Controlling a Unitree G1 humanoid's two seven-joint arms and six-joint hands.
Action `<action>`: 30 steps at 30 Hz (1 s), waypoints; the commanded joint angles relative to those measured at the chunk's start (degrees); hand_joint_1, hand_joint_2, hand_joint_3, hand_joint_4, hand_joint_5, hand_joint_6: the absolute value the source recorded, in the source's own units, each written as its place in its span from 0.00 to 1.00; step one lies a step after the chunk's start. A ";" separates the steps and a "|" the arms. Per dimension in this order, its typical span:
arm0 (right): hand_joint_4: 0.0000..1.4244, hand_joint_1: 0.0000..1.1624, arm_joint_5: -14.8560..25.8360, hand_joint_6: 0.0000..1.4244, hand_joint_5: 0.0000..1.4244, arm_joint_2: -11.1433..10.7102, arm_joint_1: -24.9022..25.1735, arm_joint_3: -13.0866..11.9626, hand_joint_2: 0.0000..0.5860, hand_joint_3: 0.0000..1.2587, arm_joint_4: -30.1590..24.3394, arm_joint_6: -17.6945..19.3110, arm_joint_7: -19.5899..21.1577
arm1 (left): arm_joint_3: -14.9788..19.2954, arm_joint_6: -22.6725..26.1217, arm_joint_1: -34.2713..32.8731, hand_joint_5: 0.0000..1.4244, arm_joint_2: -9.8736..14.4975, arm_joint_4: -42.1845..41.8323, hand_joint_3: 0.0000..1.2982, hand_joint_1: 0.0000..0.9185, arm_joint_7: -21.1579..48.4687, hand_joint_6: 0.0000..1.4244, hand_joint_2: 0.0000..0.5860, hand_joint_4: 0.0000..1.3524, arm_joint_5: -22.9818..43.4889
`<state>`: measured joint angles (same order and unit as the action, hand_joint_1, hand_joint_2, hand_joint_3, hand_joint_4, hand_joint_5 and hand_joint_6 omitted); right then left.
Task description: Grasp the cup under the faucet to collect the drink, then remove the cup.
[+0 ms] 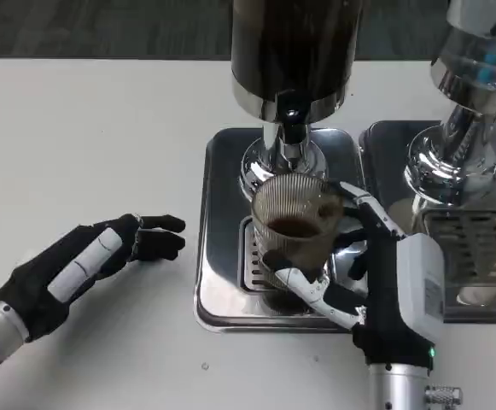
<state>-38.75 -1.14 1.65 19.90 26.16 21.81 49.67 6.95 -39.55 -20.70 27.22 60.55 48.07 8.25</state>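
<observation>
A ribbed clear glass cup point(293, 224) with dark drink in its bottom is held just above the drip tray point(222, 256), in front of the black faucet point(291, 128) of a dark drink dispenser point(290, 51). My right hand point(376, 273) grips the cup from the right, thumb across its near lower side and fingers behind its far rim. My left hand point(85, 260) hovers above the white table to the left of the tray, fingers stretched toward it, holding nothing.
A second chrome dispenser point(465, 111) with its own grated drip tray point(469, 265) stands at the right, close beside my right forearm. The white table point(85, 128) stretches left and back.
</observation>
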 commanded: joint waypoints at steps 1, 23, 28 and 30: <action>0.44 0.56 0.02 0.78 0.55 -0.35 -0.50 -0.93 0.41 0.43 -2.21 2.26 1.93 | -0.69 0.38 -0.57 0.22 0.06 1.04 0.26 0.00 0.39 0.14 0.24 0.24 -1.11; 0.48 0.58 -0.03 0.82 0.59 -1.38 -3.75 -2.32 0.40 0.47 -4.52 3.69 2.64 | -0.70 -1.04 -1.13 0.22 -0.92 0.39 0.24 0.00 0.81 0.15 0.24 0.25 -0.47; 0.49 0.59 0.03 0.83 0.60 -1.37 -4.98 -2.58 0.40 0.48 -6.01 4.04 2.81 | -0.72 -1.64 -1.31 0.22 -1.23 -1.01 0.24 0.00 1.71 0.15 0.24 0.24 0.17; 0.49 0.60 -0.03 0.83 0.60 -1.42 -5.69 -2.71 0.40 0.48 -6.77 4.15 2.82 | -0.70 -1.68 -1.30 0.22 -1.45 -1.78 0.24 0.00 2.12 0.15 0.24 0.24 0.45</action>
<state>-38.77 -2.70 -3.55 17.70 21.91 23.46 50.47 6.24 -40.16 -21.41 26.06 59.88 49.19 8.39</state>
